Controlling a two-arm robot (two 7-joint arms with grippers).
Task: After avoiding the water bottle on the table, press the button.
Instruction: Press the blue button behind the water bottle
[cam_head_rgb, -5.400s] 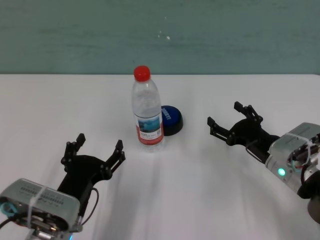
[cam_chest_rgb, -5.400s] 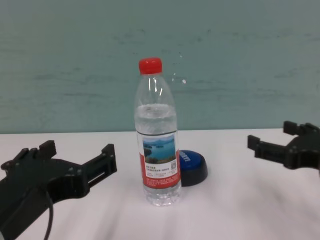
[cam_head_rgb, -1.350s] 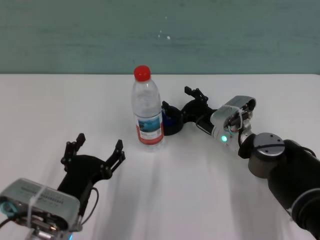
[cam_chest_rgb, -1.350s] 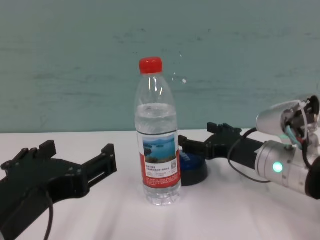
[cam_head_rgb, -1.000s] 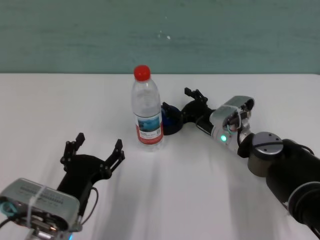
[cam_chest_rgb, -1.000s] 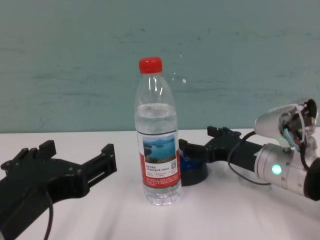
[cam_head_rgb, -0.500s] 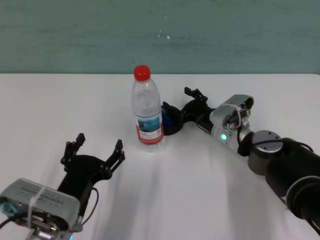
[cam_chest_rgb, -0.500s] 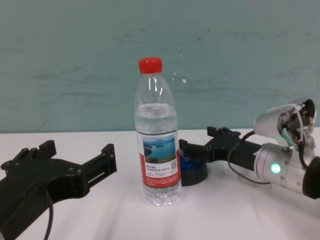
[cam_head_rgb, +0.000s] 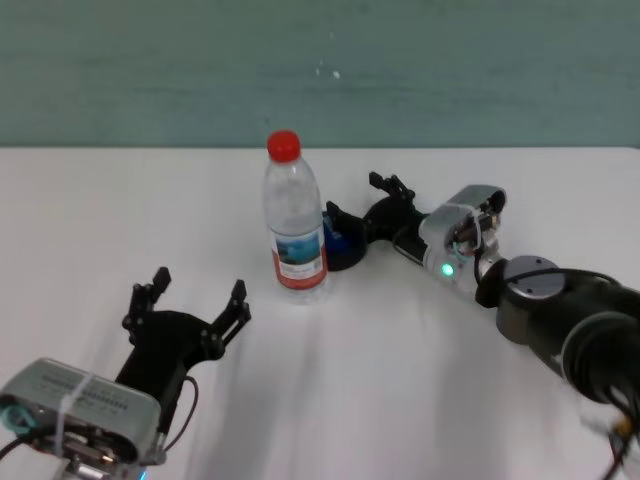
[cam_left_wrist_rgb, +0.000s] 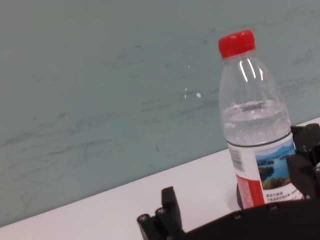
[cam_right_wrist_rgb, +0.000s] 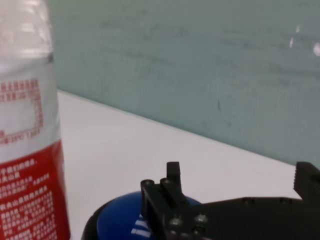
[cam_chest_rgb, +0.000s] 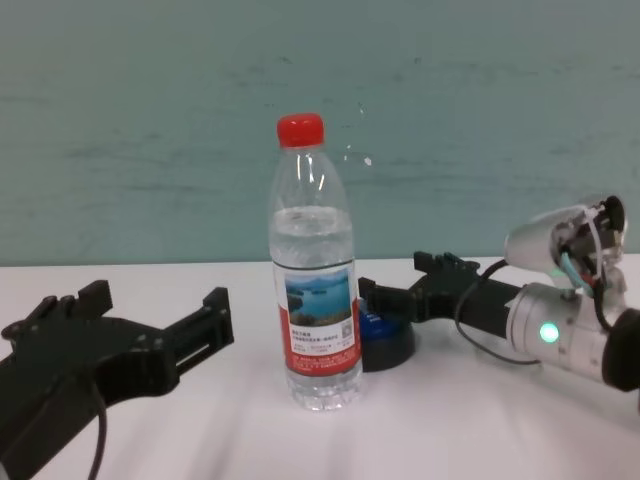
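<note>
Over button (cam_head_rgb: 338, 243): open right claw (cam_head_rgb: 362, 208)

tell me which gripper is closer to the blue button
Right. The right gripper is open over the button, one finger above its top. The left gripper is parked open at the table's near left, in front of the bottle.
</note>
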